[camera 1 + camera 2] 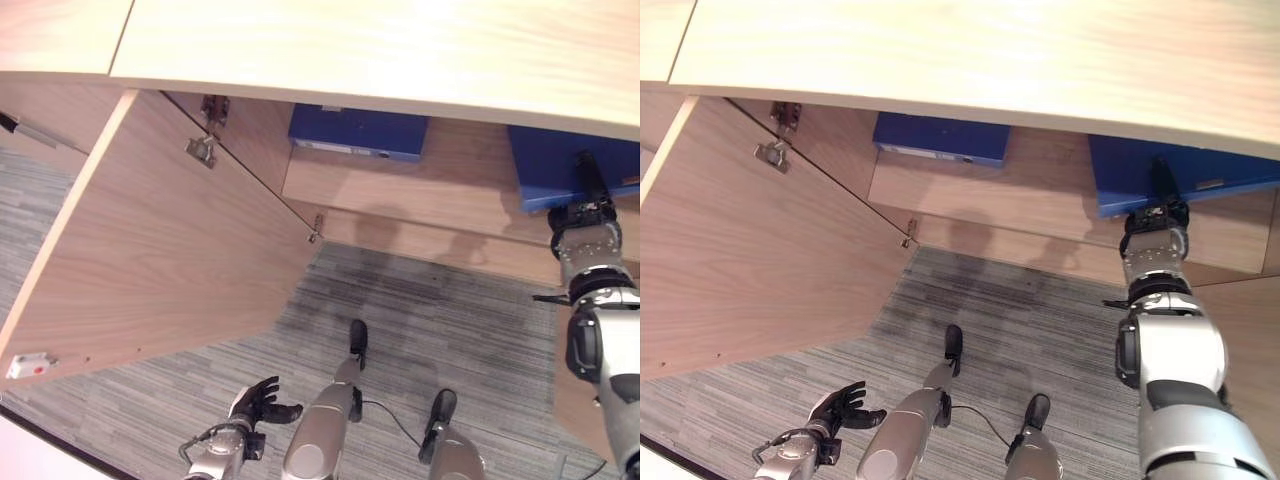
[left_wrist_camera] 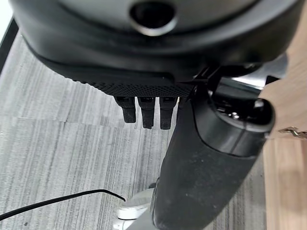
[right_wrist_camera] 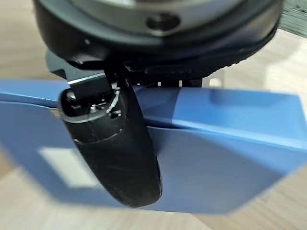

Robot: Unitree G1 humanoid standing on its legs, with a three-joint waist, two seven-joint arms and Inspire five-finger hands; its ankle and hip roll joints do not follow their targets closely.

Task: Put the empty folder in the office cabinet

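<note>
My right hand holds a blue folder [image 1: 545, 160] up over the shelf inside the wooden cabinet [image 1: 440, 195], at its right side. My right hand [image 1: 588, 200] reaches in over the folder's near edge. Its thumb [image 3: 115, 148] lies curled across the top of the blue folder [image 3: 230, 167], and the fingers go under it out of sight. Down low by the carpet, my left hand [image 1: 262, 400] hangs with relaxed, spread fingers [image 2: 146, 112] and holds nothing.
A second blue folder [image 1: 358, 132] lies further back on the shelf, to the left. The cabinet's left door [image 1: 160, 240] stands wide open and the light wooden top [image 1: 400, 50] overhangs the shelf. Grey carpet [image 1: 440, 320] covers the floor.
</note>
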